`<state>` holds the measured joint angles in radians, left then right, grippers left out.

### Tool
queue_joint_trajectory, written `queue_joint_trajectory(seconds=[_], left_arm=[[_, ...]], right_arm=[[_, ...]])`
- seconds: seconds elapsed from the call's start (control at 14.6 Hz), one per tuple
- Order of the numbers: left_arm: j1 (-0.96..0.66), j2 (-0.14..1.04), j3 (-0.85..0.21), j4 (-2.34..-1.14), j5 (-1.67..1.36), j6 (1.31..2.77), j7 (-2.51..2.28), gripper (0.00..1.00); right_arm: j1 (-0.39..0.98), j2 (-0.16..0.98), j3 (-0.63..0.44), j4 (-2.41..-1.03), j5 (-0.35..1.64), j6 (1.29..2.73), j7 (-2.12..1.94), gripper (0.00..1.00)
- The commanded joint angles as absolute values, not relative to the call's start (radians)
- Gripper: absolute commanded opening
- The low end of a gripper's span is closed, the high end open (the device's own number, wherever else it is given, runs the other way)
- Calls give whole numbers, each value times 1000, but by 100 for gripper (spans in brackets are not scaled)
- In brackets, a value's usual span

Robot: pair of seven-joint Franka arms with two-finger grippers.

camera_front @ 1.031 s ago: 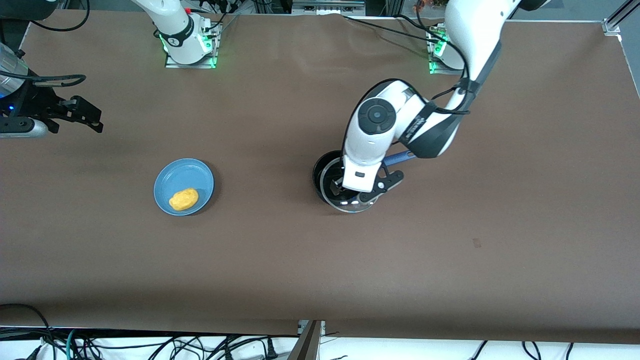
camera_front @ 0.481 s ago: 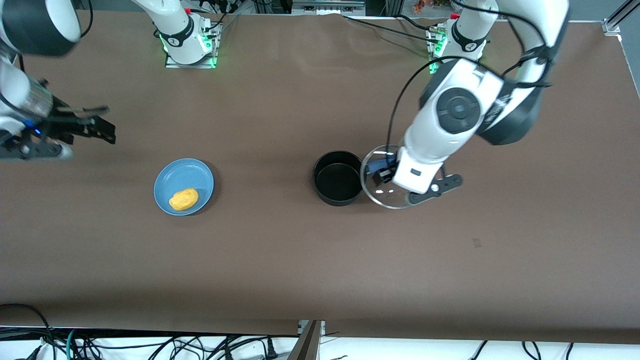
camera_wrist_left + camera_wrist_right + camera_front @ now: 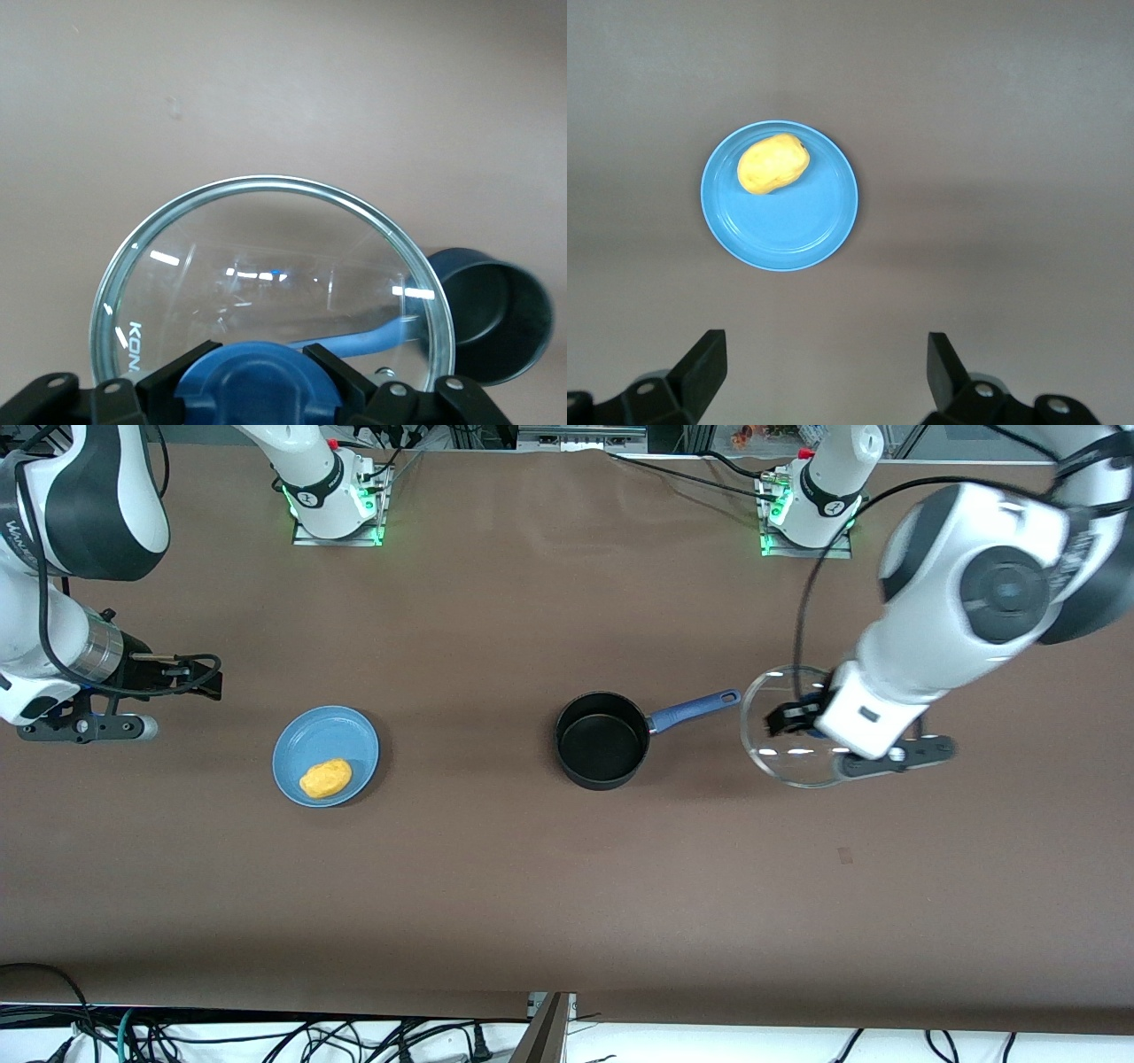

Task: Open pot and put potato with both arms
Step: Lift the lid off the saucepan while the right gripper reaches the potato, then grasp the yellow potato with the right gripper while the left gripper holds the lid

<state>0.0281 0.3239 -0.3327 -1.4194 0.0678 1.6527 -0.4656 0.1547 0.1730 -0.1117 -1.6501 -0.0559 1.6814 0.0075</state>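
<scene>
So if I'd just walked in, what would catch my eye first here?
Probably the glass lid, held up in the air by the left end effector over the table past the tip of the pot's handle. Next, the open black pot mid-table, and the yellow potato on its blue plate, with the right end effector open near it.

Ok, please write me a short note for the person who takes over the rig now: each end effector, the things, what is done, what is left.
Left end effector: shut on the blue knob of the glass lid, held in the air toward the left arm's end of the table, past the tip of the pot's handle.
Right end effector: open, empty, over bare table near the blue plate.
Pot: open, empty.
Potato: on the plate.
Done: lid off.
Left: pick up the potato and put it in the pot.
</scene>
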Motion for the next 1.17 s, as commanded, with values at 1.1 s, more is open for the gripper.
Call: queue_joint_trajectory(seconds=[1.1], left_arm=[[267, 52, -339, -2071, 46, 2147, -120, 25]], right_arm=[[156, 612, -77, -1649, 152, 2078, 428, 99]])
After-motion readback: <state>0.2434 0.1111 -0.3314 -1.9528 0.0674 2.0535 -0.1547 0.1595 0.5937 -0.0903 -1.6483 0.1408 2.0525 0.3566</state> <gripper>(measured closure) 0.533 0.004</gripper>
